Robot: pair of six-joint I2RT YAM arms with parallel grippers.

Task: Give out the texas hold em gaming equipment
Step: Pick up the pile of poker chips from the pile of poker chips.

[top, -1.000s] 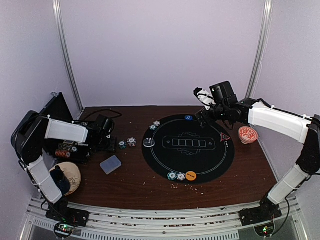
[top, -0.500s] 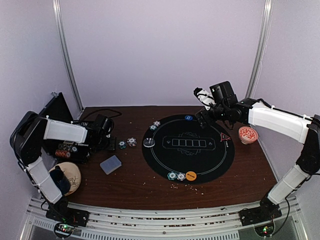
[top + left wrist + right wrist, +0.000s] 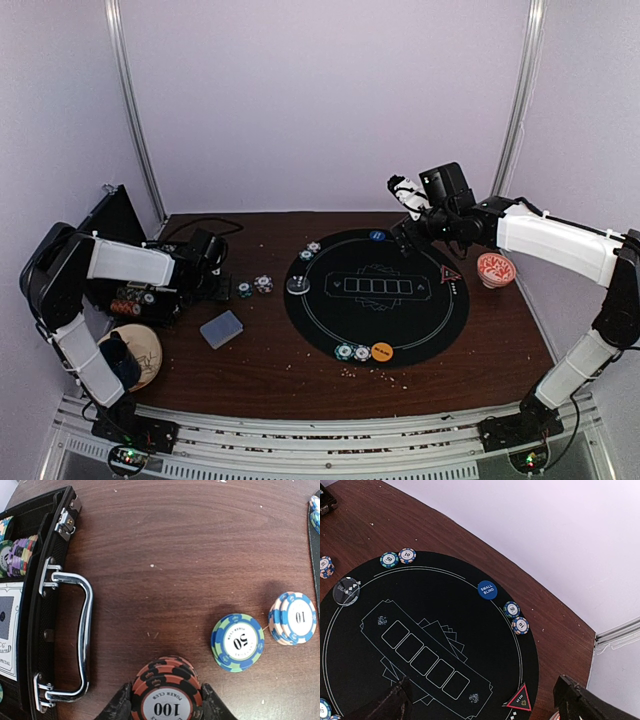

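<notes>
1. Chips [image 3: 353, 352], a teal-striped pair, lie beside the orange disc [image 3: 382, 351] on the near rim of the black mat [image 3: 400, 325]. This looks like one seat's share, laid out.
2. Left of the mat, the deck of cards [image 3: 221, 329] lies face down on the table [image 3: 300, 375], apparently not yet dealt.
3. The left gripper [image 3: 166, 697] is closed snugly on a red chip stack [image 3: 167, 709] marked 100, with a finger [image 3: 119, 709] pressed to each side. Gripping by the rim should let the whole stack travel as one. It sits just beside the open case [image 3: 45, 605], where more chips stand in rows.
4. Just beyond, a blue-green stack [image 3: 237, 642] marked 50 and a blue-white stack [image 3: 295, 617] marked 10 rest side by side between case and mat, probably a staging spot.
5. Farthest off, the right gripper [image 3: 482, 690] hangs over the mat's far side, fingers spread wide and holding nothing, so it is likely idle. Below it, the blue disc [image 3: 486, 589] and the red triangle marker [image 3: 519, 700] mark places at the rim.
</notes>
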